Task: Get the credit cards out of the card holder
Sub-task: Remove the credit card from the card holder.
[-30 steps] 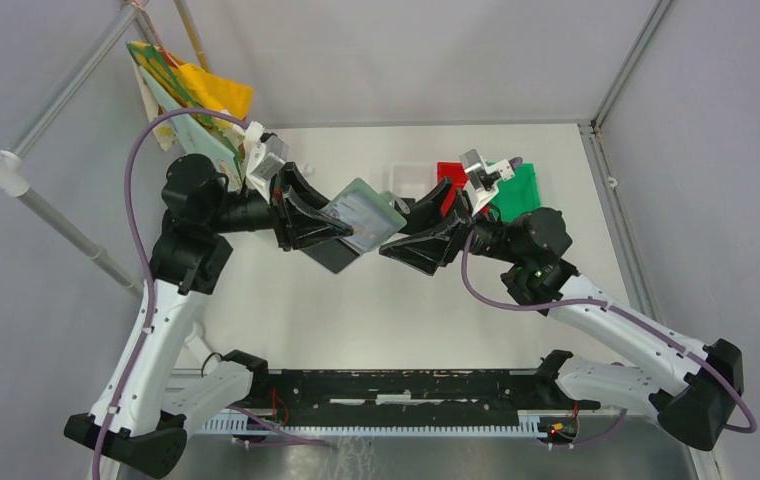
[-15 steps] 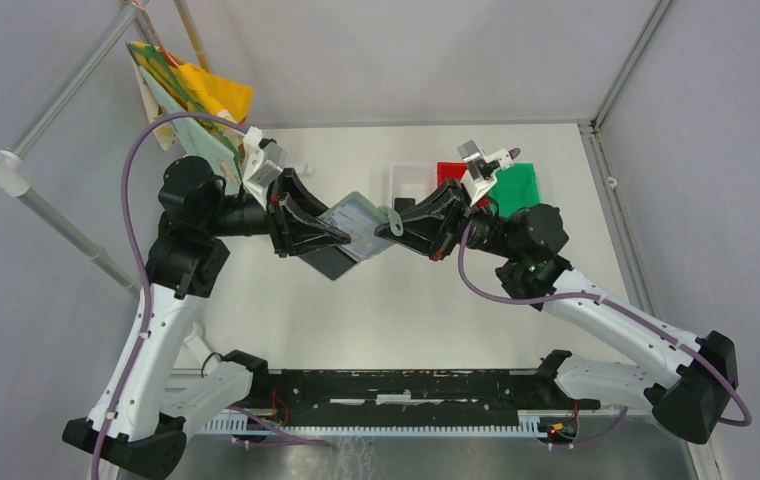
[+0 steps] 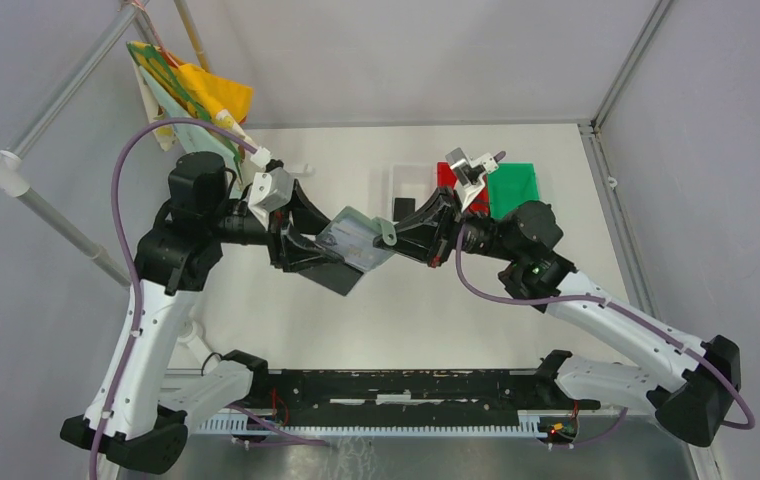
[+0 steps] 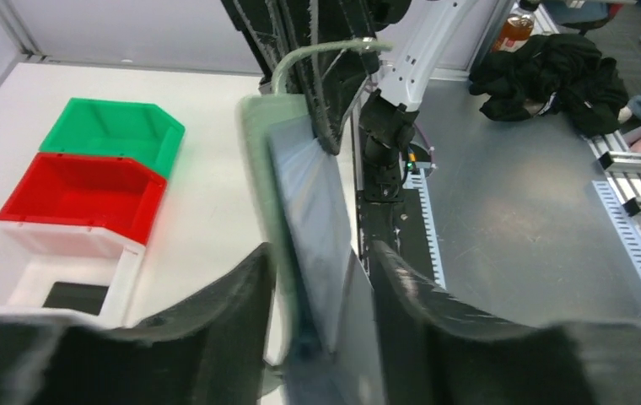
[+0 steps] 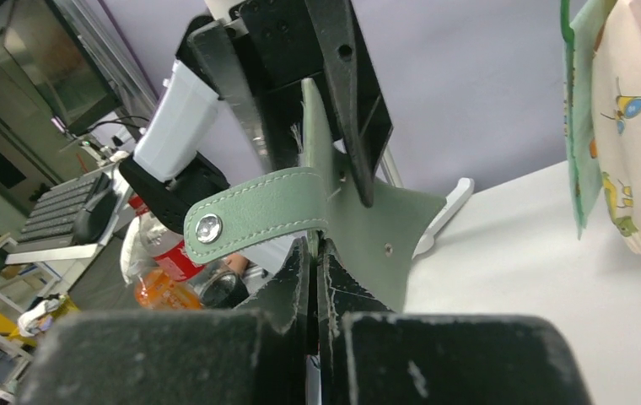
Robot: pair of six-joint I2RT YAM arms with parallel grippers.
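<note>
L gripper (image 3: 331, 248) open, R gripper (image 3: 400, 233) clamps card holder (image 3: 358, 232) | cards unclear (blur)

You were working in a robotics lab cell. The white table (image 3: 386, 300) sat boxed in by grey panel walls (image 3: 406, 50) on aluminium framing (image 3: 633, 60). A slotted rail (image 3: 386, 426) ran along its near edge, and your left wrist camera showed a steel bench (image 4: 511, 211) beyond.

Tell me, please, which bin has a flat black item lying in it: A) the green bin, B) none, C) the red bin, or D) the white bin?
D: the left wrist view shows a black card lying in the white bin; the red bin and green bin look empty.
</note>
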